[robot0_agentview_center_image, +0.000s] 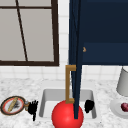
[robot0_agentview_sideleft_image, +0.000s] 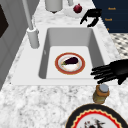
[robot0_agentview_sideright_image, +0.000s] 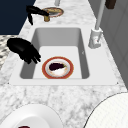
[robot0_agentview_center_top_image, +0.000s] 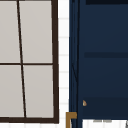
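— Left hand (robot0_agentview_sideleft_image: 112, 71): status? And where is the jar?
— My fingers are spread straight and hold nothing, hovering by the white sink's left rim (robot0_agentview_sideleft_image: 62, 80). The small amber glass jar with a grey metal lid (robot0_agentview_sideleft_image: 101, 93) stands upright just beside me on the speckled marble counter (robot0_agentview_sideleft_image: 30, 105), near a red-rimmed plate (robot0_agentview_center_image: 3, 107).
— Handling?
— I judge it light, rigid, slick and breakable. I'd wrap the round body below the lid. My right hand (robot0_agentview_center_image: 89, 105) hangs curled and empty.
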